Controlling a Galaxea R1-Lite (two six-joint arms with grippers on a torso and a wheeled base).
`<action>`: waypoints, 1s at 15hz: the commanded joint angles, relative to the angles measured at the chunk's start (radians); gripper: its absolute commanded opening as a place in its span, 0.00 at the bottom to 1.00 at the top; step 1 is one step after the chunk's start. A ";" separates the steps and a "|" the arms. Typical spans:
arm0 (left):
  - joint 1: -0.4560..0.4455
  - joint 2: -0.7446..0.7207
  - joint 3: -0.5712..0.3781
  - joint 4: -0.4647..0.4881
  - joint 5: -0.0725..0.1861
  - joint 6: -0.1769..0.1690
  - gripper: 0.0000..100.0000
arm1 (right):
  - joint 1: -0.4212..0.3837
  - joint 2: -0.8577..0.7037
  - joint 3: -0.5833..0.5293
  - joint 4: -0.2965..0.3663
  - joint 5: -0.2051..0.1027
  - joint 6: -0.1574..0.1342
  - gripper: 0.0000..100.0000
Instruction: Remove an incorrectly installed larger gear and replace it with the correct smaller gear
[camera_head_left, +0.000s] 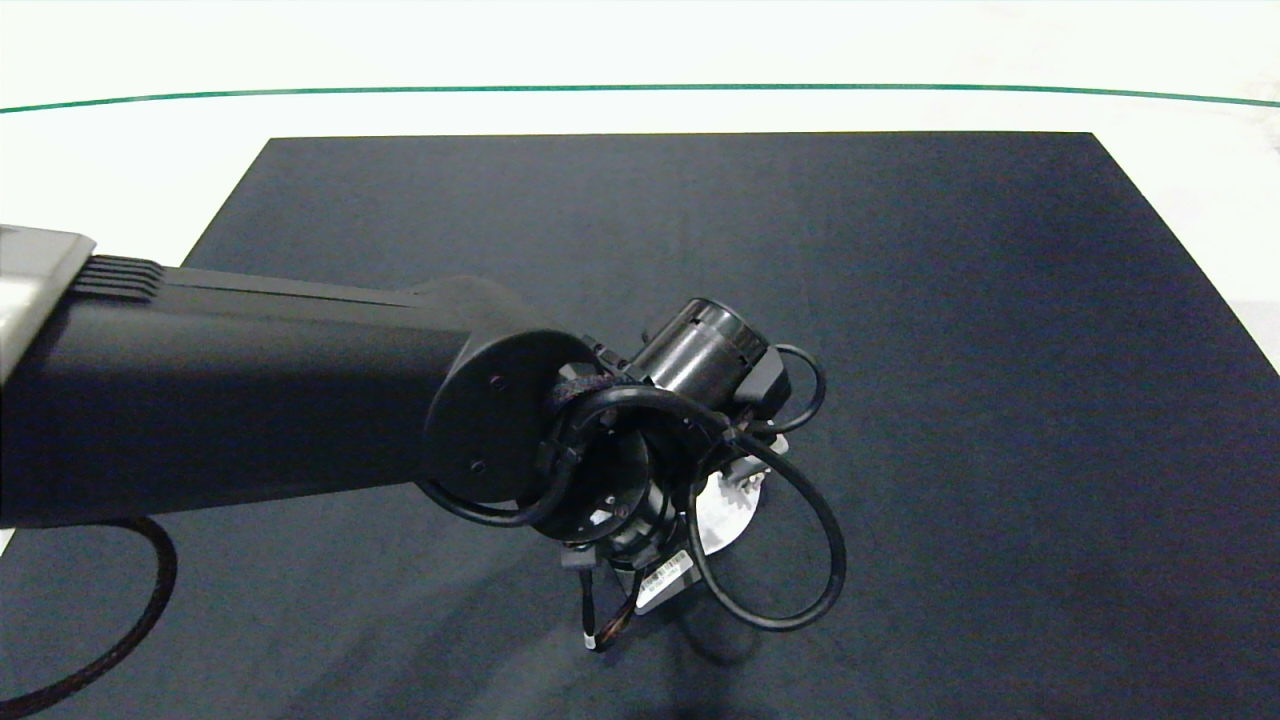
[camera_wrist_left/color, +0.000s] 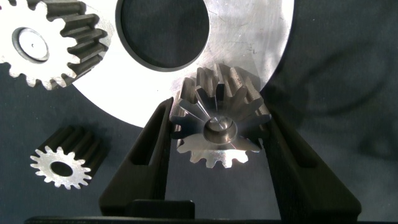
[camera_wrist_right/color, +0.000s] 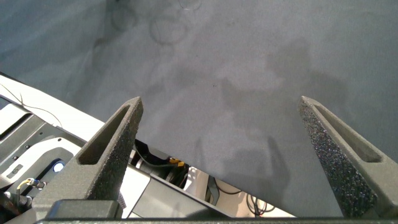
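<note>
Left wrist view gives the relation that matters: the larger gear (camera_wrist_left/color: 219, 127), the one with long sharp teeth, sits directly between the two fingers of the left gripper (camera_wrist_left/color: 219, 134). Both fingers (camera_wrist_left/color: 152, 146) press on its teeth from opposite sides, so the claw is clamped on this gear. The gear sits on a pin at the edge of a round silver plate (camera_wrist_left/color: 249, 37), and its hole and pin point straight toward the wrist camera. I judge that the coming move must go along this axis, straight up off the pin, because a pull to the side would jam the gear on it.

Two other gears with short blunt teeth are nearby. One gear, about as large as the one between the fingers, is mounted on the plate, on a pin of its own. A loose smaller gear (camera_wrist_left/color: 62, 167) lies on the dark mat (camera_wrist_left/color: 342, 74) just beside the plate, on the same side as one finger, and it looks like the replacement.

Head view shows the left arm (camera_head_left: 250, 390) reaching in over the middle of the mat, and its wrist hides almost all of the plate. The right gripper (camera_wrist_right/color: 230, 155) hangs above bare mat with its fingers wide apart, holding nothing, and no gear shows near it. So the left arm is clearly the nearer one for both gears.
</note>
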 joint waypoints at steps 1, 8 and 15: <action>-0.014 -0.015 -0.006 0.003 0.004 -0.001 0.28 | 0.000 0.002 0.000 0.003 0.001 -0.001 1.00; -0.048 -0.048 -0.040 0.003 0.004 -0.016 0.28 | 0.000 -0.004 0.000 0.005 0.001 -0.001 1.00; 0.046 -0.154 0.012 0.005 0.004 -0.021 0.28 | -0.003 -0.008 0.001 0.006 0.001 0.001 1.00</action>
